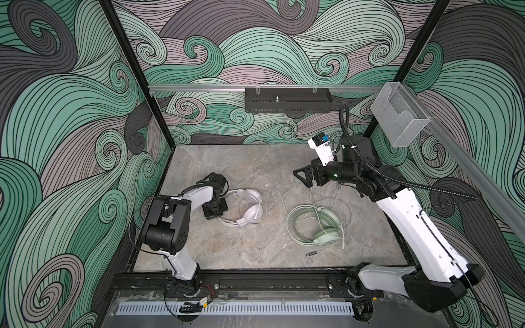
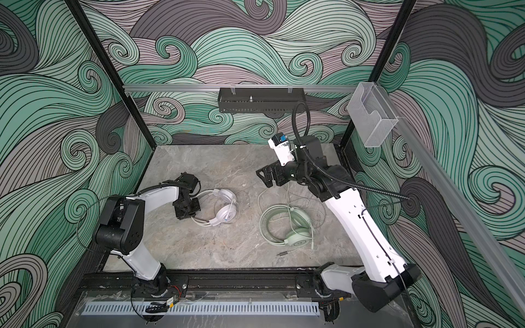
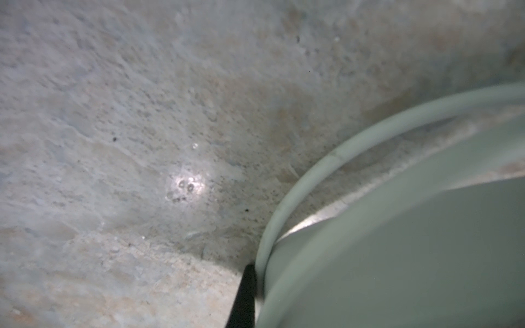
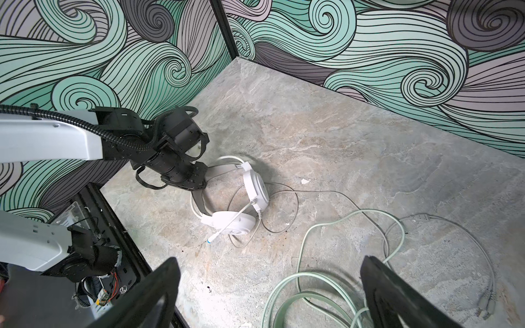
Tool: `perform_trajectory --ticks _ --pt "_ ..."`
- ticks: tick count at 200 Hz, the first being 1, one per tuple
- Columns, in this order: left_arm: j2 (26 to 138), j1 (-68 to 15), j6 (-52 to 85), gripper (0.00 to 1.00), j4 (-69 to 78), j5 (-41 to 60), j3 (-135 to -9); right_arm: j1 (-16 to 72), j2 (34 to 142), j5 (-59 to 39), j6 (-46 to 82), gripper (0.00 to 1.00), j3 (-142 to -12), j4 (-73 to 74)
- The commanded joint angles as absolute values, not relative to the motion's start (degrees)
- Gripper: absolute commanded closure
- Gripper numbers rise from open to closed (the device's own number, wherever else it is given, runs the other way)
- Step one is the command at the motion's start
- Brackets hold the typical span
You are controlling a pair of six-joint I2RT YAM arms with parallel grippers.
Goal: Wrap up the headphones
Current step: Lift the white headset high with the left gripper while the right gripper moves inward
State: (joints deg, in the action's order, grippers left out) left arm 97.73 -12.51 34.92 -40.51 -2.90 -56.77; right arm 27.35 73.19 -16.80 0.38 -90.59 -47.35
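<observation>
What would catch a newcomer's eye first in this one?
The left gripper is shut on the band of the white headset, left of centre. Right of it lies the mint green headset, its cable sprawled loose; the open right gripper hangs above that cable.

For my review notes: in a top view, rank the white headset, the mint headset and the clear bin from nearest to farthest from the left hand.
1. white headset: at the left hand, headband in its grip.
2. mint headset: mid-table, toward the right.
3. clear bin: high on the right rail.
</observation>
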Motion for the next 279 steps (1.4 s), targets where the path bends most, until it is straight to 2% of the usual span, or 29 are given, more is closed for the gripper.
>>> perform_trajectory --ticks 1,29,79,119,186,239,279 --pt "96.4 -12.6 34.2 1.00 -42.7 -3.3 -60.6 27.0 72.3 -15.9 -0.2 0.01 -89.2 -47.4" --pt "93.0 -13.0 31.7 1.00 -48.3 -5.1 -68.7 26.6 70.3 -17.4 -2.3 0.01 -86.2 -45.2" --pt "85.3 -15.1 22.4 1.00 -58.8 -12.2 -92.9 25.7 62.7 -26.5 -6.1 0.01 -74.7 -34.3" --pt "78.6 -19.9 21.9 1.00 -56.8 -17.7 -100.3 25.7 61.2 -34.5 -5.5 0.01 -71.0 -26.7" --pt "80.3 -23.4 16.8 1.00 -60.1 -8.6 -115.3 28.7 62.2 -48.3 1.4 0.01 -63.7 -7.3" --pt "87.2 -26.4 16.3 1.00 -65.2 -7.3 -131.7 33.2 63.0 -48.2 1.2 0.00 -62.4 -5.1" --pt "88.6 -26.8 16.9 1.00 -64.2 -3.6 -136.3 33.4 63.4 -44.1 1.2 0.01 -61.1 -2.7"
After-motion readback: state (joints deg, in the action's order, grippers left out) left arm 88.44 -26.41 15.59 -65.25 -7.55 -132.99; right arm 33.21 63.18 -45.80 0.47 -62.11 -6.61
